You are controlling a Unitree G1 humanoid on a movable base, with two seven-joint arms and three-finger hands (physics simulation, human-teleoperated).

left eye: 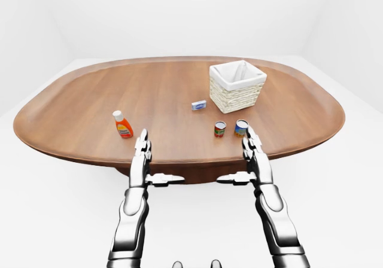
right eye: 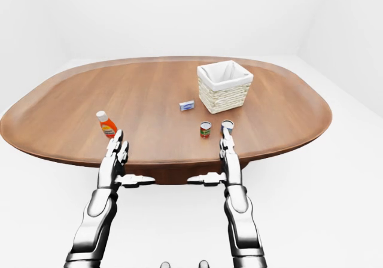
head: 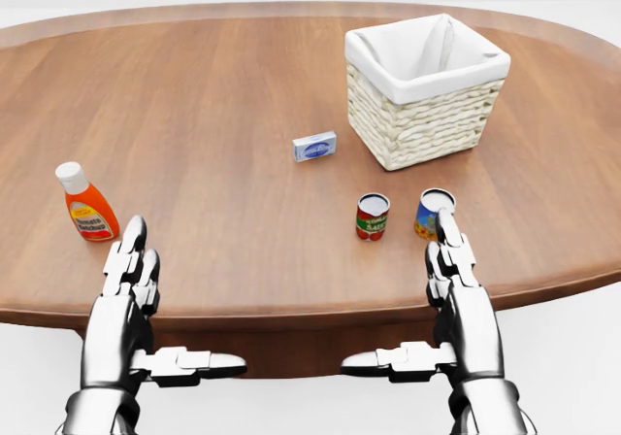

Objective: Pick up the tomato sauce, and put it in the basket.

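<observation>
The tomato sauce can (head: 372,216), red with a green label, stands upright on the wooden table (head: 194,95), below the white-lined wicker basket (head: 424,115) in the head view. My right hand (head: 452,250) is open at the table's near edge, fingers flat and thumb pointing inward, a little right of and below the can; its fingertips (head: 447,223) overlap a blue-labelled can (head: 432,205) in the picture. My left hand (head: 132,255) is open too, near the table's left part, holding nothing.
An orange sauce bottle (head: 87,204) with a white cap stands just above my left hand. A small blue-and-white box (head: 314,147) lies left of the basket. The oval table's edge runs under both hands; white floor surrounds it.
</observation>
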